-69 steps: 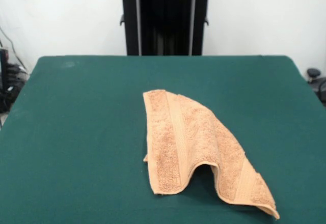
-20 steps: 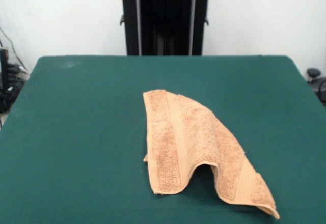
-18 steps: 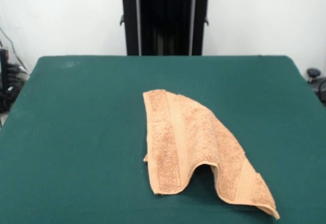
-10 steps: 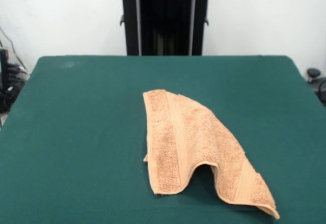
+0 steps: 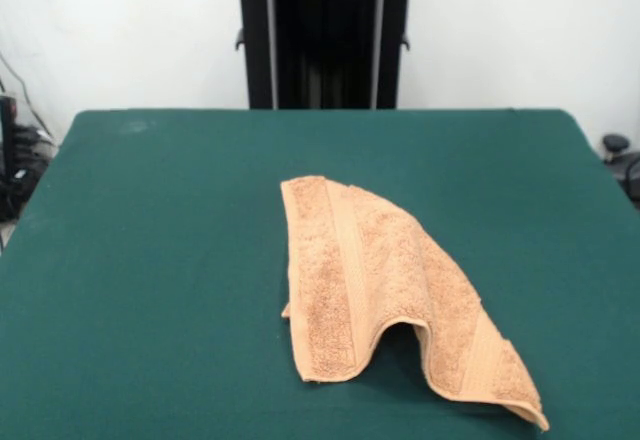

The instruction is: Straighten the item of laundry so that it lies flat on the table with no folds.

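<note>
Front view: the orange-tan towel point(image 5: 385, 295) lies folded on the green table point(image 5: 160, 260), humped over a hollow at its near edge, with one corner trailing toward the table's near right. Nothing has shifted over the last few seconds, so straightening has not begun. The gripper is out of view, so its opening cannot be told and no place can be given relative to it. The black pedestal point(image 5: 325, 50) stands behind the table's far edge.

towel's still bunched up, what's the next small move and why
Probably bring the hand down to the towel's near corner at the picture's lower right and pull it outward. The towel is folded over on itself, its near edge arches up off the table, and no hand is in view yet.
</note>
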